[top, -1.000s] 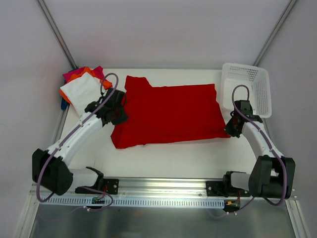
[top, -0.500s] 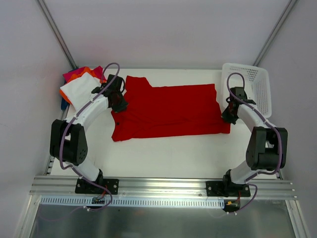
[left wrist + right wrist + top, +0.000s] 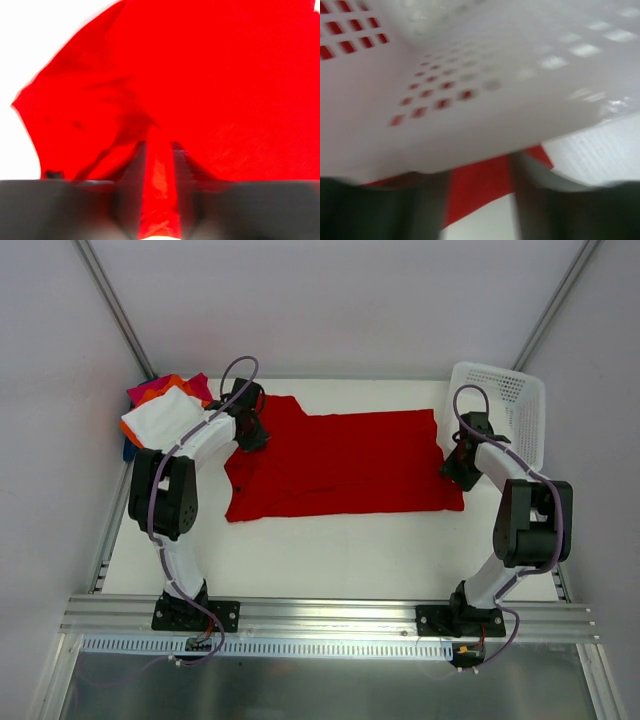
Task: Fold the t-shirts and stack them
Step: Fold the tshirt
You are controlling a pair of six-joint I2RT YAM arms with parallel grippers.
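Observation:
The red t-shirt (image 3: 340,465) lies folded into a wide band across the middle of the table. My left gripper (image 3: 252,432) moves above its left part. In the left wrist view the red cloth (image 3: 210,75) fills most of the frame, and a ridge of it stands in the gap of my left gripper (image 3: 157,175), whose fingers are apart. My right gripper (image 3: 452,470) sits at the shirt's right edge. In the right wrist view it (image 3: 479,210) is open over a red corner (image 3: 475,185) and bare table. A stack of folded t-shirts (image 3: 165,415), white on top, lies at the far left.
The white mesh basket (image 3: 497,375) stands at the far right corner, and its wall (image 3: 470,75) looms just above my right fingers. Orange (image 3: 170,383) and magenta (image 3: 145,392) cloth show under the white shirt. White table (image 3: 330,560) lies in front of the red shirt.
Both grippers have moved away from the near edge with the shirt's ends, then opened. The red shirt's near edge has shifted back and lies straighter.

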